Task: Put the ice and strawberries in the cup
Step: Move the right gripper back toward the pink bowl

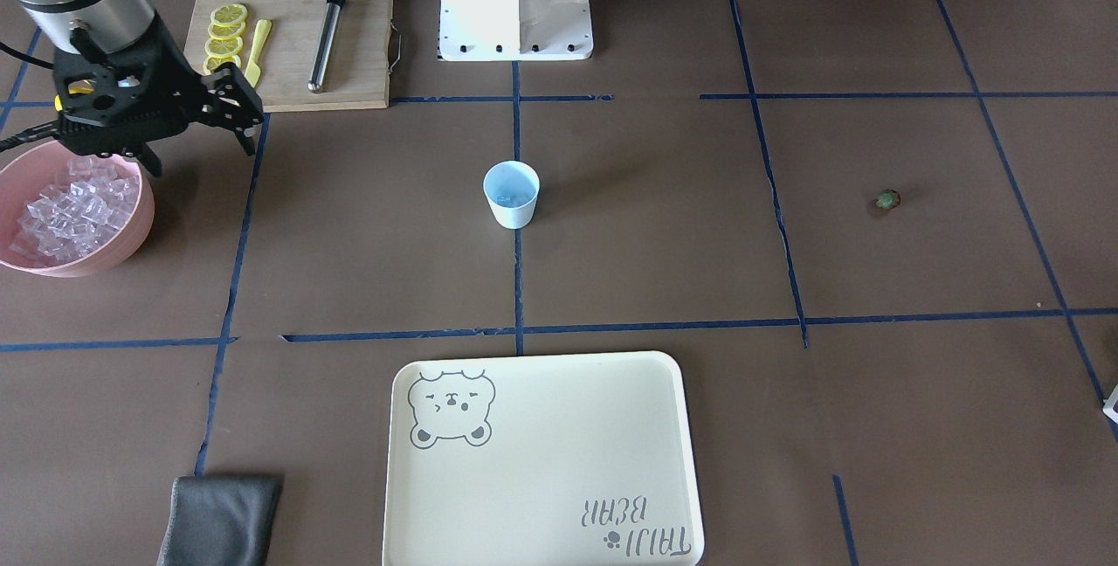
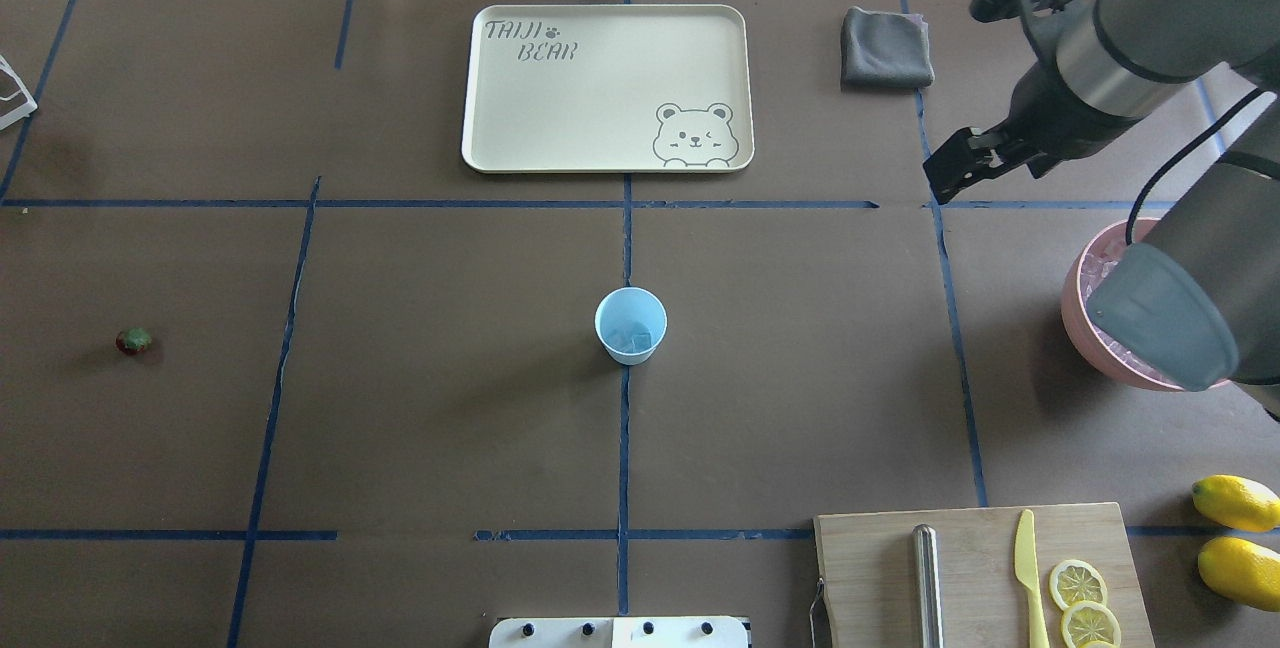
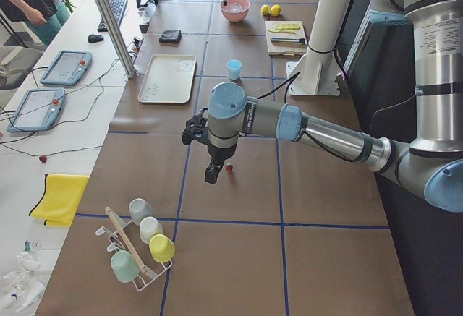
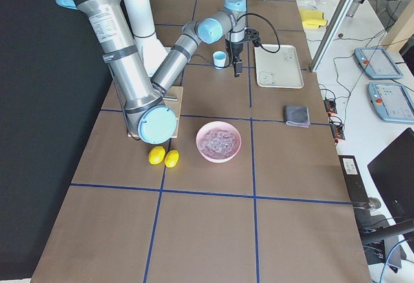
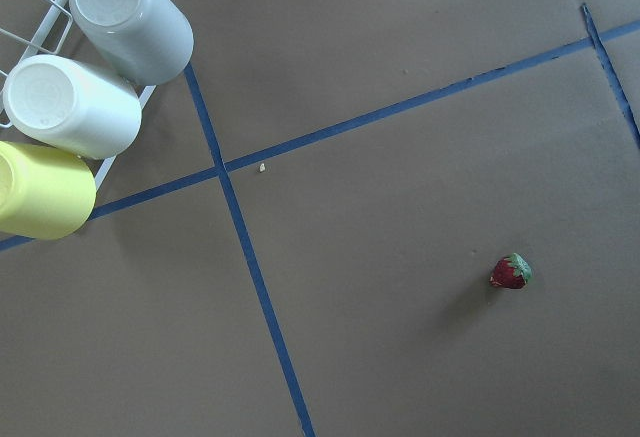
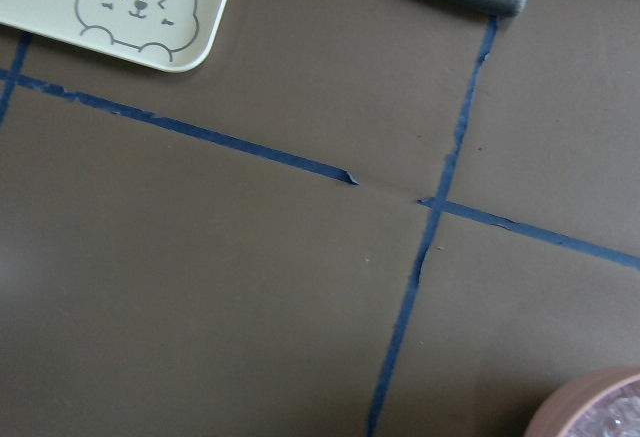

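The pale blue cup stands upright at the table's middle, and also shows in the overhead view. At least one ice cube lies in it. More ice fills the pink bowl. The strawberry lies alone far to the left, and the left wrist view shows it lower right. My left gripper hangs just beside the strawberry; I cannot tell whether it is open or shut. My right gripper is open and empty, raised beside the bowl, between the bowl and the cup.
A cream tray lies beyond the cup. A cutting board holds lemon slices, a yellow knife and a metal rod. Two lemons lie beside it. There is a grey cloth beside the tray, and a rack of cups near the strawberry.
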Controlling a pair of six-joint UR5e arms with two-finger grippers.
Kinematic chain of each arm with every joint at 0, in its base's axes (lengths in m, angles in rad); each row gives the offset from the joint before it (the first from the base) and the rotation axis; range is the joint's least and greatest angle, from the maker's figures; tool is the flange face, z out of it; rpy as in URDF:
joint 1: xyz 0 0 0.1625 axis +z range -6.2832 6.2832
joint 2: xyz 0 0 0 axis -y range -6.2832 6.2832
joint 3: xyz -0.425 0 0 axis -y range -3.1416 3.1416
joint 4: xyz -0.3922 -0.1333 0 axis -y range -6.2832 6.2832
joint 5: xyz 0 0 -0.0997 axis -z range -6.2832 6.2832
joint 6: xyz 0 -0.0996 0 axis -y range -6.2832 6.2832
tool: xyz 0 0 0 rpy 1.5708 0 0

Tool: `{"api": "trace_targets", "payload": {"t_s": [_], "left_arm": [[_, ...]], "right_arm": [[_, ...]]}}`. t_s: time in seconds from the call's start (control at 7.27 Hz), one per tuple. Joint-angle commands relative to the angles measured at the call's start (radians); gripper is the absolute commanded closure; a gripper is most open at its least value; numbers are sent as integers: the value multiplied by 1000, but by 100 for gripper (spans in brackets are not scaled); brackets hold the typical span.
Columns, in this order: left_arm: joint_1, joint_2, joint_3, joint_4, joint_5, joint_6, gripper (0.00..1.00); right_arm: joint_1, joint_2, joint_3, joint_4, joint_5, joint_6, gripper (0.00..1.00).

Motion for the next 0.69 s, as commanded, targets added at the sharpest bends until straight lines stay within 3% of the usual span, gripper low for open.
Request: {"api": "trace_targets", "payload": {"t_s": [0.0, 0.28, 0.55], "left_arm": [[0, -1, 0, 0, -1, 0, 0], [0, 1, 0, 0, -1, 1, 0], [0, -1, -2, 0, -1, 1, 0]], "right_arm": [[100, -241, 9, 165, 41, -177, 0], [102, -404, -49, 426, 41, -173, 0], [102, -472, -182, 648, 41, -168, 0]]}}
